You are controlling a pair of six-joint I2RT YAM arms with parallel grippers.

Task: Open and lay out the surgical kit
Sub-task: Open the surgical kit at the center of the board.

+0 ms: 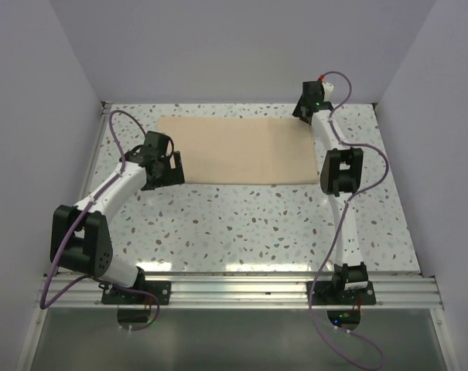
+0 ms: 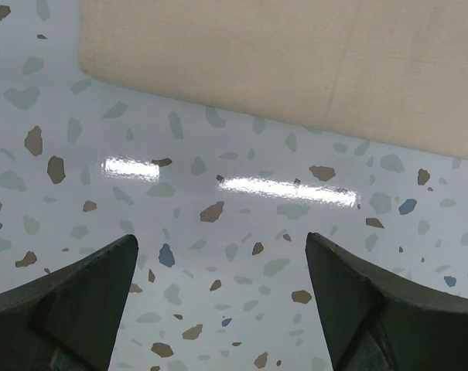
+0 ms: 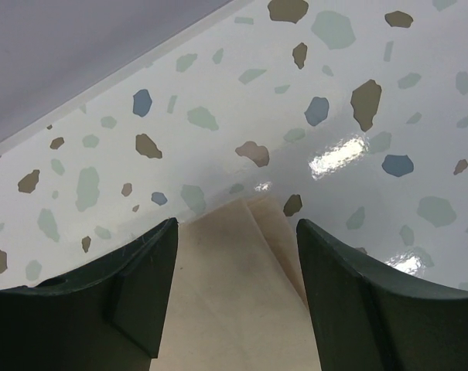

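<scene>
The surgical kit shows as a beige cloth wrap (image 1: 237, 151), folded flat into a rectangle at the back middle of the speckled table. My left gripper (image 1: 172, 166) hovers by the wrap's near-left corner; in the left wrist view it (image 2: 221, 239) stands open over bare table, with the cloth's edge (image 2: 295, 62) ahead of it. My right gripper (image 1: 305, 112) is at the wrap's far-right corner. Its jaws (image 3: 237, 224) stand apart on either side of that corner (image 3: 234, 294), where two cloth layers overlap. The cloth lies flat between the fingers, not pinched.
Lilac walls close in the table (image 1: 241, 224) on the left, back and right; the back wall (image 3: 79, 46) is close beyond the right gripper. An aluminium rail (image 1: 241, 290) carrying both arm bases runs along the near edge.
</scene>
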